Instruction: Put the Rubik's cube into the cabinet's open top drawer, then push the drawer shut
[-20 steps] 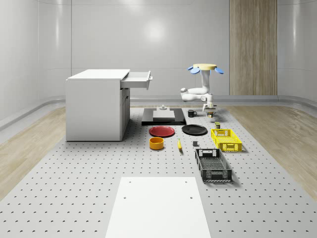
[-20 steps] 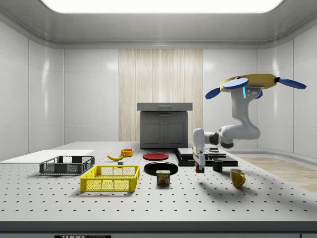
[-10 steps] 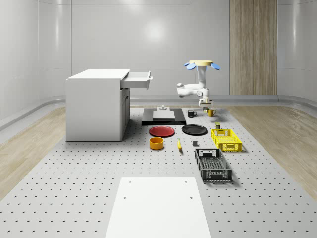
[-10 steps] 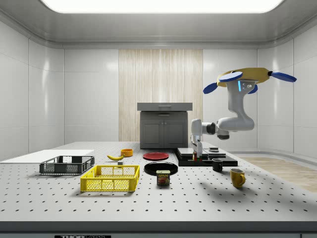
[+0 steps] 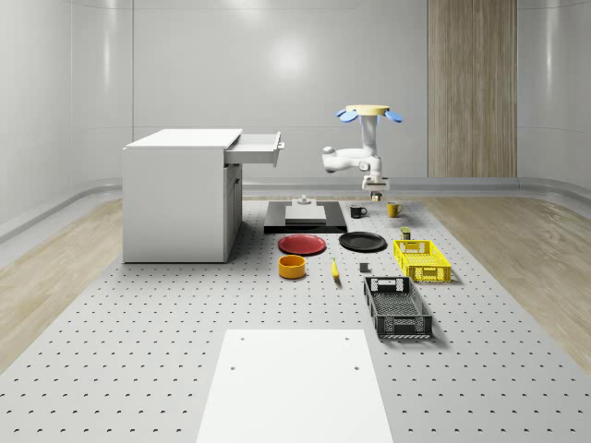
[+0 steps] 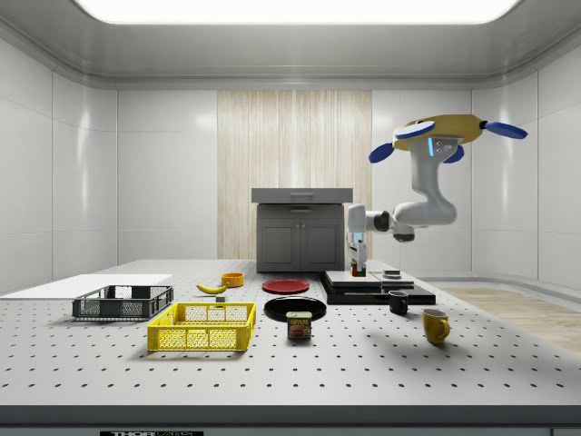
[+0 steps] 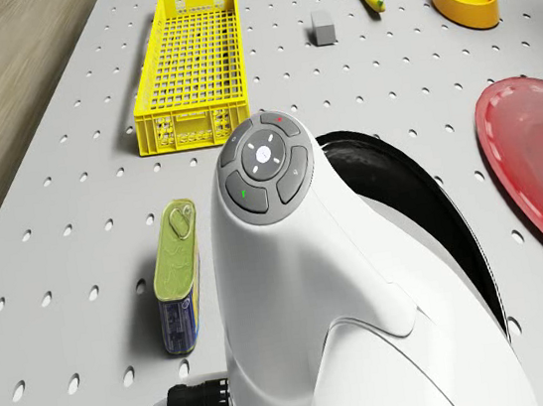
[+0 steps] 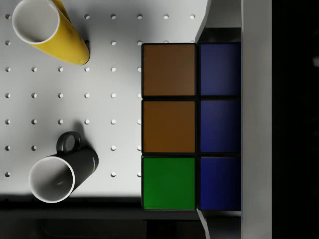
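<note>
Whole-scene view: gripper (image 5: pixel 377 195) apparently pinching the Rubik's cube (image 8: pixel 192 125), with the open top drawer (image 5: pixel 258 149) lying sideways from it, slightly higher.

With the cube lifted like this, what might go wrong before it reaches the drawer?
1. The gripper holds the Rubik's cube in mid-air beside the mugs; a slip would drop it there.
2. The open top drawer lies well off to the whole-scene view's left, so the hovering drone faces a long carry.
</note>
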Controlling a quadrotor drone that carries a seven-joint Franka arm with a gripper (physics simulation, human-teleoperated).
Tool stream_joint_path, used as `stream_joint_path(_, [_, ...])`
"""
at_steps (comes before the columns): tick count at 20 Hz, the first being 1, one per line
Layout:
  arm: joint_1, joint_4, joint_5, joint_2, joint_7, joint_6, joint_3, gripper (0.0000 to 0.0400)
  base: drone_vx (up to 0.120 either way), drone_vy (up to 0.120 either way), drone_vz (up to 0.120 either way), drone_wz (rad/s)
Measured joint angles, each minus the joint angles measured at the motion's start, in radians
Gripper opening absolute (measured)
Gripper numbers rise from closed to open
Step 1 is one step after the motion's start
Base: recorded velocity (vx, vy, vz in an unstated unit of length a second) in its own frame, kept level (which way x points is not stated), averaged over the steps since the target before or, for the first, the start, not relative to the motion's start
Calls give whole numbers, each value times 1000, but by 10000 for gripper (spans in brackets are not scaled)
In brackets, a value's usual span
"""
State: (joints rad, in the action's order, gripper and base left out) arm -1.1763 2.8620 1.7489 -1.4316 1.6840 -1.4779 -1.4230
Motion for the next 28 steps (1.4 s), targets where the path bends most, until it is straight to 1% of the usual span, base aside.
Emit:
stream_joint_path(5, [-2, 0, -6, -15, 2, -14, -2, 325, 0, -120, 120, 0])
stream_joint_path(13, [-6, -1, -15, -37, 5, -34, -6, 325, -115, -120, 120, 0])
stream_joint_path(28, [-11, -2, -29, -71, 9, -66, -10, 325, 0, -120, 120, 0])
